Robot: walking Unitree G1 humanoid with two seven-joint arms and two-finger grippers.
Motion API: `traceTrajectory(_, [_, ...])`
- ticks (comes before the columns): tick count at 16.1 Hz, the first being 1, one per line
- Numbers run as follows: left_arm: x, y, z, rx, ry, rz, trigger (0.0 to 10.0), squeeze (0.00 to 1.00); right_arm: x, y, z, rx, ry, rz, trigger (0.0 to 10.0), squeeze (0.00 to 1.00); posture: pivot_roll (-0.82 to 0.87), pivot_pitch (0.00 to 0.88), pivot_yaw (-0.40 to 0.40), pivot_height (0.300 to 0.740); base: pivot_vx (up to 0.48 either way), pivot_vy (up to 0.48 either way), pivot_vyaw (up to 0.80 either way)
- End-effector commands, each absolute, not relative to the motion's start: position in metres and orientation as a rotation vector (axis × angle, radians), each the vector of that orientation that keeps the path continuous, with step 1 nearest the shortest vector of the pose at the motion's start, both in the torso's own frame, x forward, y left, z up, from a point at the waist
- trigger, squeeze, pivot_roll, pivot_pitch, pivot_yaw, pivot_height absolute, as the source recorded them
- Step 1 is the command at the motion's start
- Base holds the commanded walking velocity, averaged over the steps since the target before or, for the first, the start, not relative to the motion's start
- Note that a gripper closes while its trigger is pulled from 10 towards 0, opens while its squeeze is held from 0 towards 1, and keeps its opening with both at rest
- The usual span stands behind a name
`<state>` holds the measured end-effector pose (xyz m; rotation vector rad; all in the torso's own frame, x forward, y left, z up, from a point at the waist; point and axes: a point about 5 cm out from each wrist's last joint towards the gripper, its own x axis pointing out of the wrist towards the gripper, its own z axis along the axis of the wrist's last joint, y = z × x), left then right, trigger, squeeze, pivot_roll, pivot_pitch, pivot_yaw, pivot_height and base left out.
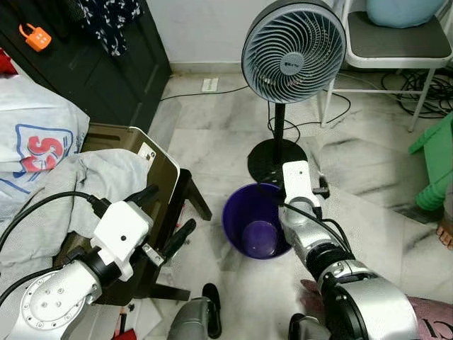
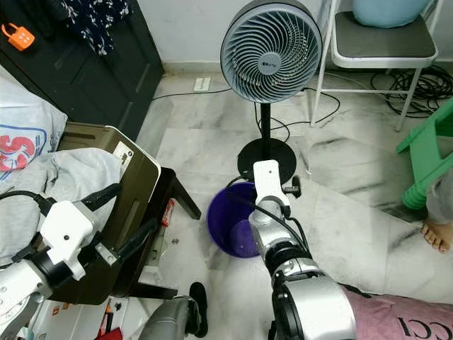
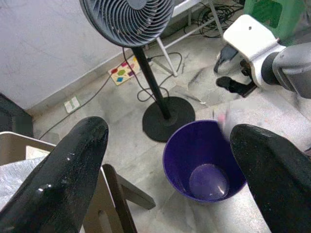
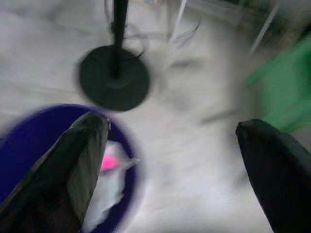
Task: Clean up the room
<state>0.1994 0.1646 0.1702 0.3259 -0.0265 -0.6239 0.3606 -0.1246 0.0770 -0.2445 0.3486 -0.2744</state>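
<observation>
A purple bin (image 1: 244, 212) stands on the marble floor in front of me. My right gripper (image 4: 170, 160) hangs over its far rim, fingers open and holding nothing. In the right wrist view a blurred white and pink scrap (image 4: 111, 174) lies below the fingers, inside the bin's mouth; I cannot tell whether it is falling or resting. The left wrist view shows a pink blur (image 3: 222, 120) at the bin's (image 3: 194, 155) rim, under the right gripper (image 3: 228, 73). My left gripper (image 1: 166, 218) is open and empty, held beside the chair to the left of the bin.
A standing fan (image 1: 294, 49) has its black base (image 1: 272, 157) right behind the bin. A dark chair (image 1: 159, 177) draped with grey cloth (image 1: 92, 177) is at the left. Cables (image 1: 425, 88), a white chair (image 1: 393, 46), a green stool (image 1: 435, 163) and a person's foot (image 1: 446, 234) are at the right.
</observation>
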Motion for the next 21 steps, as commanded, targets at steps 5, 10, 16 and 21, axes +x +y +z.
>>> traceTrajectory(5, [0.201,0.166,0.166,0.338,-0.015,-0.615,10.0,0.0,0.356,-0.12,0.07,-0.264,0.356,-0.264,10.0,0.0,0.24,0.252,0.172,0.74,0.0,0.0,0.0])
traceTrajectory(10, [0.212,0.16,0.166,0.318,-0.062,-0.571,10.0,0.0,0.369,-0.11,0.101,-0.128,0.166,-0.183,10.0,0.0,0.18,0.218,0.136,0.74,0.0,0.0,0.0])
traceTrajectory(16, [0.24,0.148,0.168,0.167,-0.16,-0.389,10.0,0.0,0.325,-0.114,0.101,-0.136,-0.03,0.063,10.0,0.0,0.05,0.129,0.058,0.74,0.0,0.0,0.0])
traceTrajectory(21, [0.252,0.146,0.163,0.16,-0.199,-0.284,10.0,0.0,0.286,-0.166,0.1,-0.27,-0.061,0.022,10.0,0.0,-0.04,0.026,0.02,0.74,0.0,0.0,0.0])
